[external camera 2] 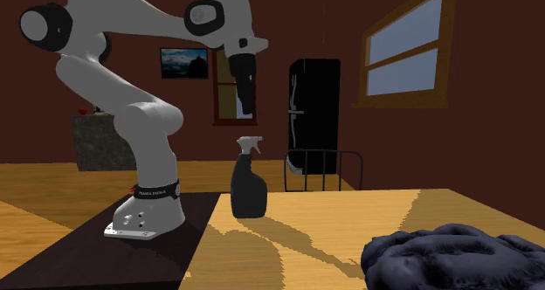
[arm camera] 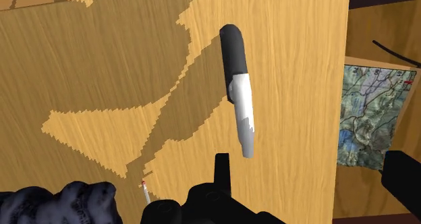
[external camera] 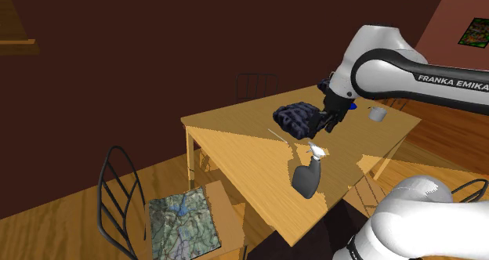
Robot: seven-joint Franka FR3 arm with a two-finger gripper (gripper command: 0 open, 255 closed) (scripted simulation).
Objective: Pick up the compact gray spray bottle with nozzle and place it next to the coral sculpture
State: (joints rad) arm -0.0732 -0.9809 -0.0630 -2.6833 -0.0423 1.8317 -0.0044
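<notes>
The spray bottle [external camera: 306, 175] stands upright on the wooden table [external camera: 235, 153] near its front edge, dark grey in the body with a pale nozzle head. It also stands in plain sight as the spray bottle [external camera 2: 248, 182] in the second exterior view. The coral sculpture [external camera: 296, 117] is a dark, lumpy mass further back on the table. My gripper [external camera: 332, 120] hangs in the air beside the sculpture, well above the bottle. In the wrist view the gripper [arm camera: 312, 177] is open with nothing between its fingers, and the bottle [arm camera: 237, 88] lies ahead, apart from them.
A thin white stick with a red tip [arm camera: 145, 193] lies by the coral sculpture [arm camera: 59, 204]. A small grey cup [external camera: 378, 114] sits at the table's far corner. A chair with a map-patterned seat [external camera: 184, 223] stands at the shoulder view's lower left, another chair [external camera: 255, 85] behind the table.
</notes>
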